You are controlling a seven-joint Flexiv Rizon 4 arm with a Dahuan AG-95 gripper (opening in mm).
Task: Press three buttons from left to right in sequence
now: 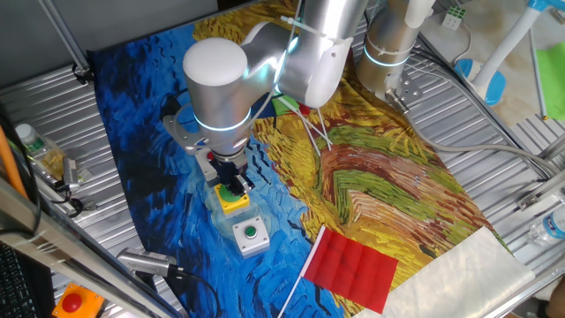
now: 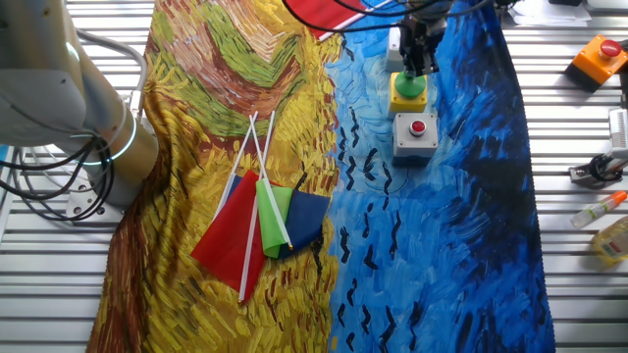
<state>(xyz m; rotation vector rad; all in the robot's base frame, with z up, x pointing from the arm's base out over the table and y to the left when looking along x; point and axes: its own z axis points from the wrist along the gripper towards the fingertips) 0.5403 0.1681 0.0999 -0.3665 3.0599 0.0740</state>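
Note:
Three button boxes stand in a row on the painted cloth. The yellow box with the large green button (image 1: pixel 234 200) (image 2: pixel 408 90) is the middle one. The grey box with the small red button (image 2: pixel 416 134) shows fully in the other fixed view; the arm hides part of it in the first. The grey box with the small green button (image 1: pixel 250 236) is mostly hidden behind the gripper in the other fixed view (image 2: pixel 394 41). My gripper (image 1: pixel 234 182) (image 2: pixel 416 65) points down with its tips on or just above the large green button. No view shows a gap or contact between the fingertips.
An orange box with a red button (image 1: pixel 71 302) (image 2: pixel 601 57) sits off the cloth. A red flag (image 1: pixel 353 265) lies near the buttons. A bundle of red, green and blue flags (image 2: pixel 260 221) lies mid-cloth. Bottles (image 2: pixel 599 208) and a metal tool (image 1: pixel 146 261) lie beside the cloth.

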